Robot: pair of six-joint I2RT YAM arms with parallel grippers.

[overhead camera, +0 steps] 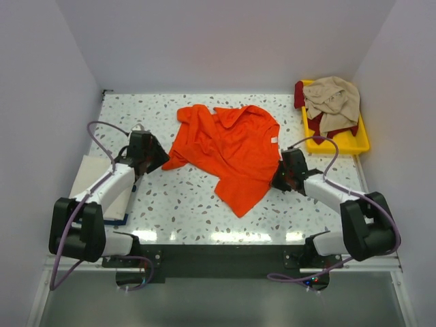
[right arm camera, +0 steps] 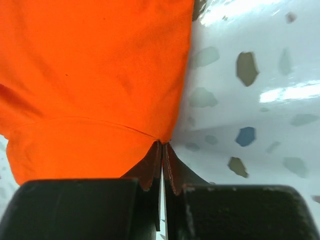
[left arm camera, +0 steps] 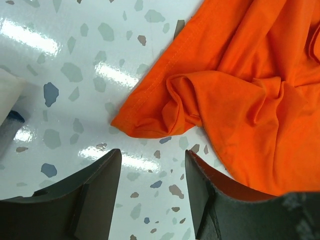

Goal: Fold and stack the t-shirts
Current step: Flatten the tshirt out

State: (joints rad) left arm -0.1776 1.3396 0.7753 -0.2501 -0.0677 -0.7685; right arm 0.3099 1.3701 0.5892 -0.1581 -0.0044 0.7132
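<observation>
The right hand [right arm camera: 162, 146] pinches the orange t-shirt [right arm camera: 90, 65] at its edge.

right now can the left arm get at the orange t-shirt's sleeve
Probably yes: the left tool is open, and the orange t-shirt's sleeve lies just ahead on bare tabletop, nothing between.

A yellow plastic tray [overhead camera: 349, 144] sits at two o'clock on the glossy speckled terrazzo table [overhead camera: 184, 199], close beside the right-hand wall [overhead camera: 402, 75].
</observation>
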